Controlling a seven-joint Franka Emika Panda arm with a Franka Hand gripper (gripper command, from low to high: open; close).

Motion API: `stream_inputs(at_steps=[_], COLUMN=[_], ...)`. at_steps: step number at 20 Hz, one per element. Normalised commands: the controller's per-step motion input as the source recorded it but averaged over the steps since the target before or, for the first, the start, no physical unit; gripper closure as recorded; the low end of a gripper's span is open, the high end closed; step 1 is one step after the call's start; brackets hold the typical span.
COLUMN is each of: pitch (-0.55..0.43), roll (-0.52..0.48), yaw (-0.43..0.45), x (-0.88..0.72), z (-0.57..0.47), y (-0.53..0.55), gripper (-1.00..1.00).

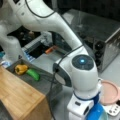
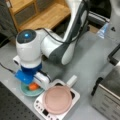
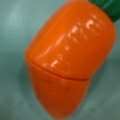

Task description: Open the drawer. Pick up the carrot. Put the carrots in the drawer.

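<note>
Fingers unseen; gripper (image 2: 29,81) over bowl-held carrot (image 2: 33,86), grey table (image 2: 87,62).

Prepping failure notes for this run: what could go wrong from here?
1. The carrot fills the wrist view, smooth and rounded, lying in the light-blue bowl; it may slip or roll, or the bowl may get dragged.
2. The drawer already holds a yellow vegetable and a green one, so space looks tight.
3. The claw is hidden behind the wrist.

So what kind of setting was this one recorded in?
Probably a lab bench set up as a toy kitchen: a silver toaster oven, a small cooktop with a pink pan, and a plastic carrot lying in a light-blue bowl under the arm's wrist.
</note>
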Motion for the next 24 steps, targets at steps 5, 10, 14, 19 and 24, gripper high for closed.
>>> stream_inputs(at_steps=[5, 10, 14, 19, 24], pitch=[0.058, 0.032, 0.012, 0.007, 0.035], roll=[0.028, 0.025, 0.048, 0.077, 0.098], yaw=[-0.132, -0.133, -0.113, -0.09, -0.083], x=[0.15, 0.13, 0.13, 0.12, 0.1], z=[-0.04, -0.06, -0.07, -0.12, -0.14], y=[0.11, 0.1, 0.08, 0.03, 0.02], gripper=[-1.0, -1.0, -1.0, -1.0, -1.0])
